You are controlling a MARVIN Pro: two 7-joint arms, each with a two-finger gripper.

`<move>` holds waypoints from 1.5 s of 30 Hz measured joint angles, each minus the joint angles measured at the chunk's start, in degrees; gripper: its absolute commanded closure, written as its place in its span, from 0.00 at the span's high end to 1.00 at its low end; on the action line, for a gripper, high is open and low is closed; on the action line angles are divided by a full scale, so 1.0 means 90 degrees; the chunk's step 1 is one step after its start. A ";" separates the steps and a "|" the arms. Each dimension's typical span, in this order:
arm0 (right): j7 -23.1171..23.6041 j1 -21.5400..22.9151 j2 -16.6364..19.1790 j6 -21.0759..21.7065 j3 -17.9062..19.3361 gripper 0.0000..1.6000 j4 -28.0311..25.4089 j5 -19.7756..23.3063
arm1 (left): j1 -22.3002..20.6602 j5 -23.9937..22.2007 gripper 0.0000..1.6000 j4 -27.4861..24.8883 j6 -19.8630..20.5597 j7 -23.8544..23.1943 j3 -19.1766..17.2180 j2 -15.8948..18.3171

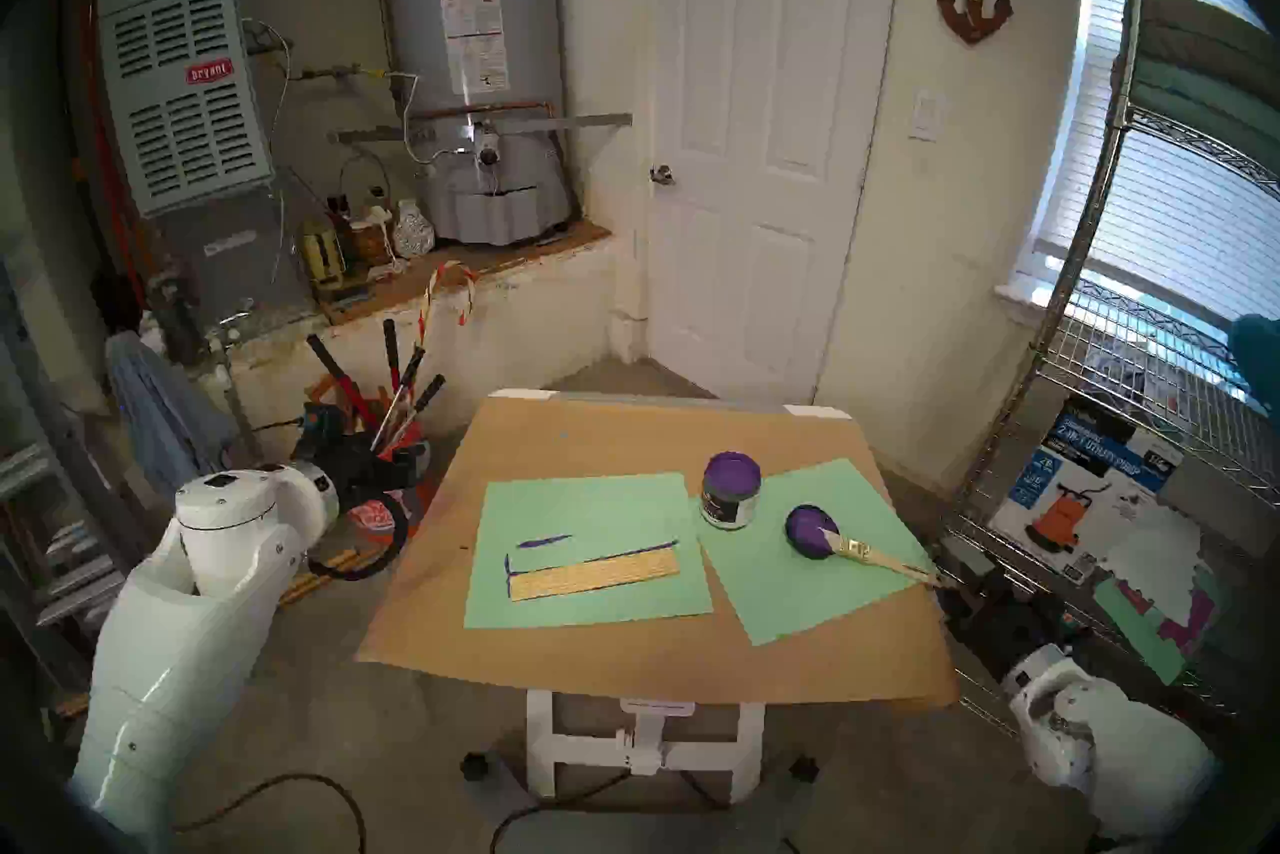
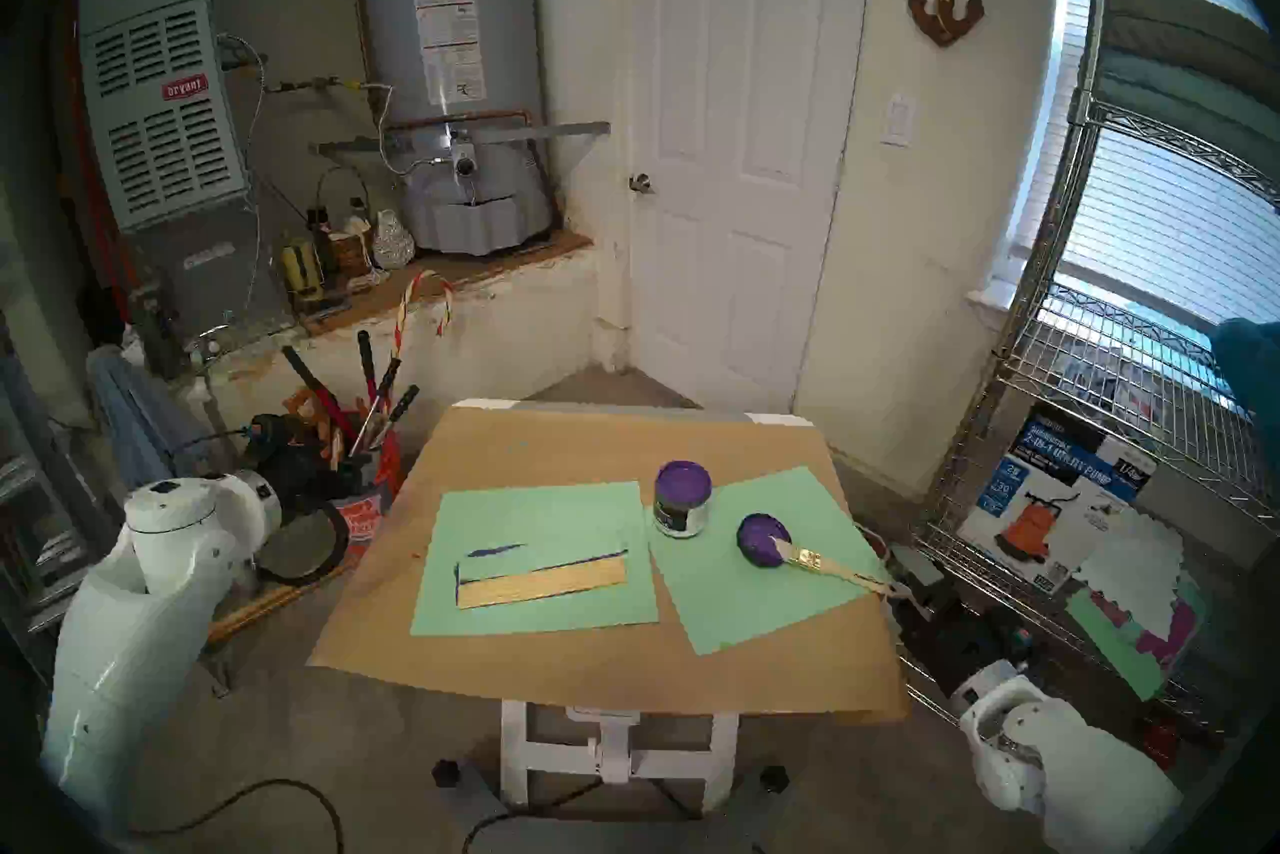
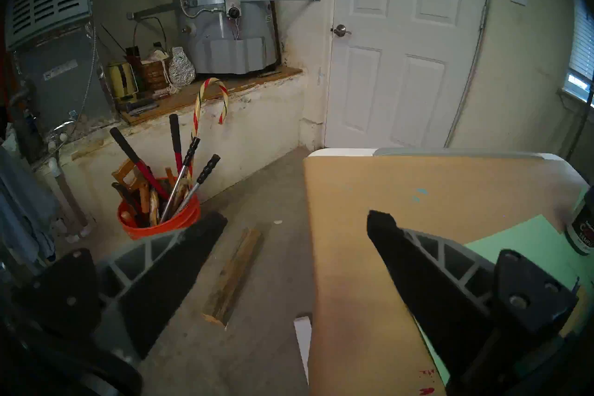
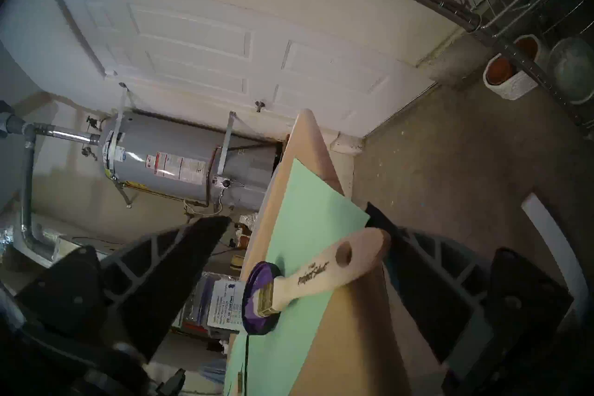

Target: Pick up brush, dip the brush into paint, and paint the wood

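Note:
The brush (image 1: 874,554) lies on the right mint-green sheet (image 1: 796,603), bristles resting on a purple-coated lid (image 1: 807,530), handle pointing to the table's right edge. The jar of purple paint (image 1: 731,495) stands open behind the lid. The wood (image 1: 596,573), bare tan, lies on the left green sheet (image 1: 589,513). My right gripper (image 4: 297,215) is open at the table's right edge; the brush (image 4: 318,276) handle's end lies between its fingers, close to one, not gripped. My left gripper (image 3: 297,218) is open and empty off the table's left edge.
Brown paper covers the small table (image 1: 623,437). Purple strokes mark the left sheet around the wood. An orange bucket of tools (image 3: 160,218) and a wood scrap (image 3: 231,276) sit on the floor at left. A wire shelf (image 1: 1143,416) stands close on the right.

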 measured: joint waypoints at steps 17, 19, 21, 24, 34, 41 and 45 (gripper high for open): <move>0.0029 -0.0212 0.0047 -0.0041 0.0089 0.48 -0.0019 -0.0014 | 0.0001 0.0000 1.00 0.0000 0.0000 0.0000 -0.0001 0.0000; 0.0033 -0.0252 0.0058 -0.0059 0.0119 0.49 -0.0039 -0.0016 | 0.0001 0.0000 1.00 0.0000 0.0000 0.0000 -0.0001 0.0000; 0.0044 -0.0301 0.0074 -0.0072 0.0159 0.48 -0.0068 -0.0017 | 0.0001 0.0000 1.00 0.0000 0.0000 0.0000 -0.0001 0.0000; 0.0055 -0.0338 0.0086 -0.0078 0.0191 0.48 -0.0090 -0.0017 | 0.0001 0.0000 1.00 -0.0001 0.0000 0.0000 -0.0001 0.0000; 0.0085 -0.0463 0.0118 -0.0086 0.0254 0.60 -0.0183 -0.0020 | 0.0001 0.0000 1.00 -0.0001 0.0000 0.0000 -0.0001 0.0000; 0.0082 -0.0487 0.0119 -0.0097 0.0249 0.65 -0.0232 -0.0048 | 0.0001 -0.0001 1.00 -0.0001 0.0000 0.0000 -0.0001 0.0000; 0.0072 -0.0477 0.0119 -0.0102 0.0246 0.64 -0.0250 -0.0062 | 0.0001 -0.0001 1.00 -0.0001 0.0000 0.0000 -0.0001 0.0000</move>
